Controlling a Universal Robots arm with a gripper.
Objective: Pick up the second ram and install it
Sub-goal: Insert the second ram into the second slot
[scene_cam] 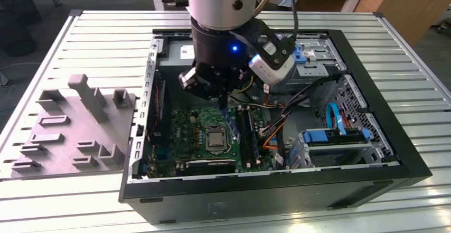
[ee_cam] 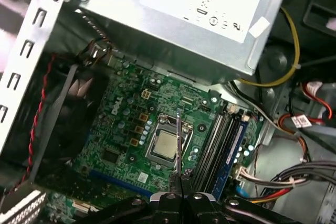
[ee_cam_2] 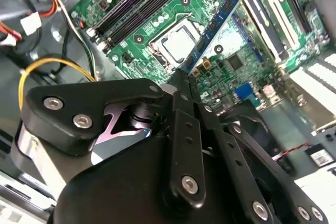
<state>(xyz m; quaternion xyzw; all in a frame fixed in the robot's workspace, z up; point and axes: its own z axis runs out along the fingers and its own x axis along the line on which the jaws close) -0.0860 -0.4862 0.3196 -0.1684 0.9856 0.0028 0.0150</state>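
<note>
My gripper hangs inside the open computer case, shut on the second ram, a thin blue board stick. The stick points down from the fingertips toward the green motherboard. In the exterior view its blue edge shows just below the fingers, above the CPU socket and beside the long black memory slots. In the first wrist view the stick appears edge-on as a thin line over the socket, with the slots close beside it. One slot there carries a blue strip.
The black case stands on a slatted metal table. A grey moulded fixture lies at the exterior view's left. A power supply, bundled cables and blue-clipped drive bays crowd the case around the motherboard.
</note>
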